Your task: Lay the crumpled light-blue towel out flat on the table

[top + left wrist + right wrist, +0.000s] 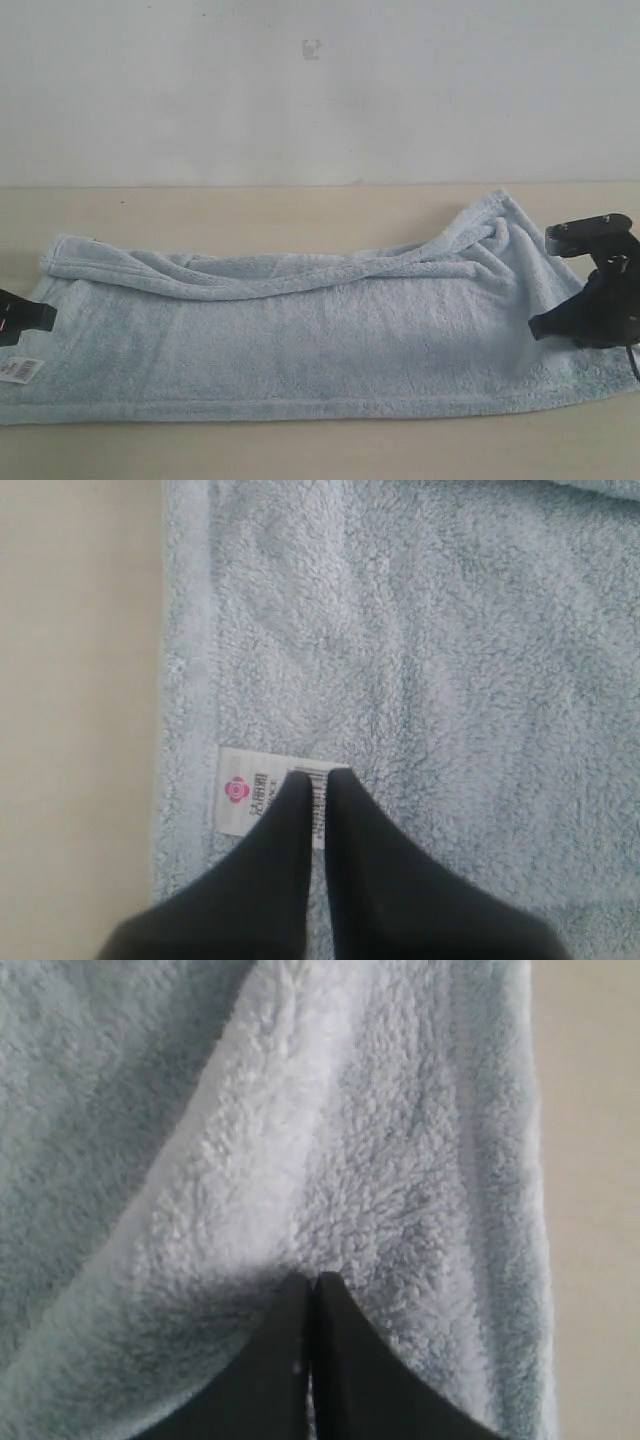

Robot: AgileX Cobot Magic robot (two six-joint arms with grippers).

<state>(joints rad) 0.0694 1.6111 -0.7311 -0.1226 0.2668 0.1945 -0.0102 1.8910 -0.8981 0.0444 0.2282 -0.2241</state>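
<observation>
Left claw (312,778) first: fingers closed down to a thin slit, tips hovering above the white label (238,798) by the towel's hemmed short edge. Cloth under it looks flat, so tbh I can't tell if it's got any fabric pinched or is just hovering. Right claw (308,1280): fingers shut tight together, and the pile bunches and creases straight into the tips, so I read that as pinching the towel (300,340) near its other short edge. Makes sense imo, since one claw at each end lets me pull the thing taut lengthwise. Going outward, the towel lies long-ways across the desk (250,215). The near half is pretty flat w/ the hem straight, but the far long edge is rolled over toward the cam in a thick fold running most of the length, and it's rucked up around the right claw. So prob past halfway, and that fold needs flipping back toward the wall (300,100). Label: pink flower-ish logo in a ring, a few tiny chars beside it, and what looks like barcode stripes by the fingers. It's too small/blurry to read, so no brand from me. In the ext view it's just a white tag w/ red marks at the towel's left near corner.
</observation>
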